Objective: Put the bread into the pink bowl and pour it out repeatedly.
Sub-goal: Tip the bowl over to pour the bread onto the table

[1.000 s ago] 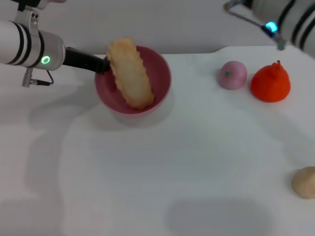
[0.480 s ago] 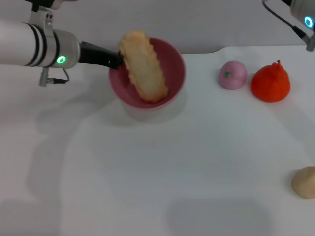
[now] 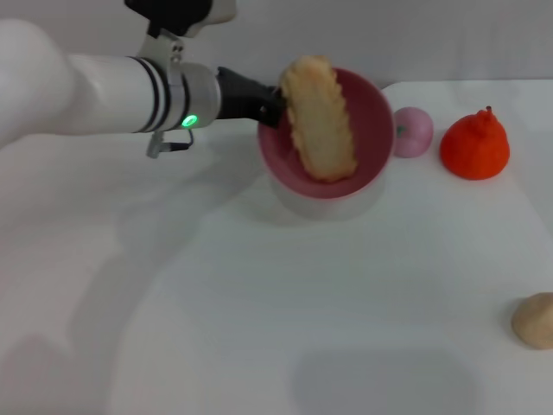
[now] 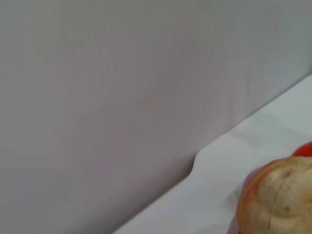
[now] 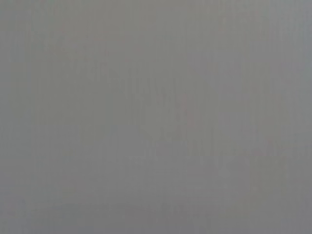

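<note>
The pink bowl (image 3: 367,121) hangs above the table at the back, tilted so its opening faces me. My left gripper (image 3: 270,105) is shut on its left rim. The bread (image 3: 320,117), pale tan and ridged, lies lengthwise inside the bowl, its far end sticking over the rim. In the left wrist view one rounded end of the bread (image 4: 278,204) fills the corner. My right gripper is out of sight; its wrist view shows only a plain grey surface.
A small pink ball (image 3: 416,131) sits just right of the bowl, almost touching it. An orange pear-shaped toy (image 3: 473,145) stands further right. A beige lump (image 3: 536,320) lies at the right edge. The table's back edge (image 4: 195,165) meets a grey wall.
My left arm has carried the bowl with the bread to the right, up to the pink ball. The right arm has left the head view.
</note>
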